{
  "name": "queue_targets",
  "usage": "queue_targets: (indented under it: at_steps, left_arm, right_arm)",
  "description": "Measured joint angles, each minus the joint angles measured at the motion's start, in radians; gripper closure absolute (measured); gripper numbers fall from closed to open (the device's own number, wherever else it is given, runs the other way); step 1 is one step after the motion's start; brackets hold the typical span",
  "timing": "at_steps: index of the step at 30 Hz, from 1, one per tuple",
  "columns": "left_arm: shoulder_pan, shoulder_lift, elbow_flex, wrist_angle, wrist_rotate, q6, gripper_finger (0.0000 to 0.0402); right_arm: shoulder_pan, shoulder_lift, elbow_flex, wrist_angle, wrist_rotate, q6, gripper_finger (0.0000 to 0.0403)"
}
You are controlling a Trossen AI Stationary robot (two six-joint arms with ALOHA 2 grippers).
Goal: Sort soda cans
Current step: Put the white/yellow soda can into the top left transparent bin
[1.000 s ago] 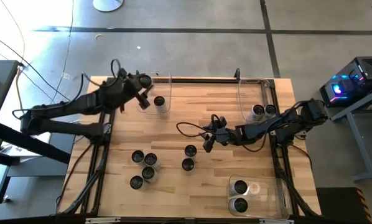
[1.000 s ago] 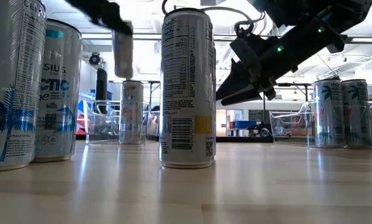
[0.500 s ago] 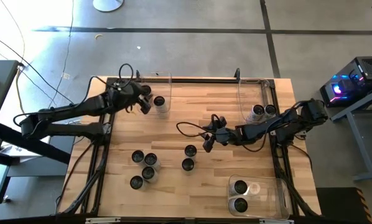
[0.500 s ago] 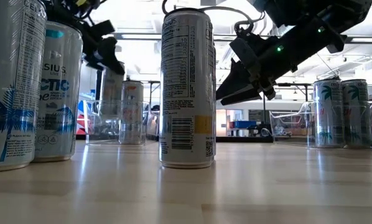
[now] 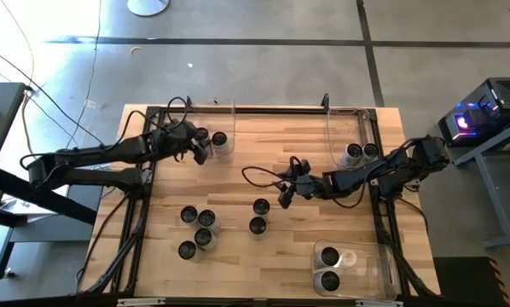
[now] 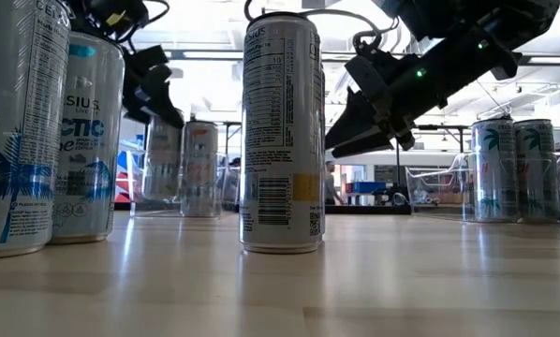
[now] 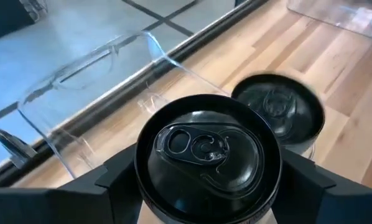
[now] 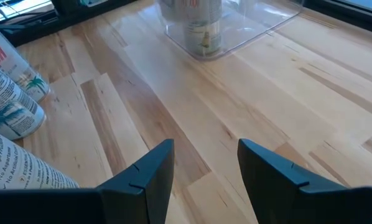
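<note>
Soda cans stand upright across the wooden table (image 5: pixel 315 141), and the left gripper (image 5: pixel 200 147) holds one slim can (image 7: pixel 208 149) inside the clear bin (image 5: pixel 229 109) at the far left corner, fingers on either side of its body beside another can (image 5: pixel 218 139) already there. Four loose cans (image 5: pixel 199 230) wait near the front left, two more (image 5: pixel 259 216) mid-table. The right gripper (image 5: pixel 283 195) hovers over the middle, fingers apart and empty. Thin-walled and smooth, these cans probably dent or slip under a hard squeeze, so a moderate grip across the mid-body, kept vertical, seems safest. Farther right, two more bins (image 5: pixel 383 256) hold paired cans.
</note>
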State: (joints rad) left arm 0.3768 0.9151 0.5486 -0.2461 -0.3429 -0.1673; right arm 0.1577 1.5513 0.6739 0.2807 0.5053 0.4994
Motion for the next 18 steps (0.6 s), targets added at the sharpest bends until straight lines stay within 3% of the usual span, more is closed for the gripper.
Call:
queue_targets:
  at_steps: [18]
  left_arm:
    - [0.009,0.001,-0.014,-0.02,0.09,0.016,0.0114]
  right_arm:
    - [0.0,0.0,0.0,0.002,-0.002,-0.002,0.0229]
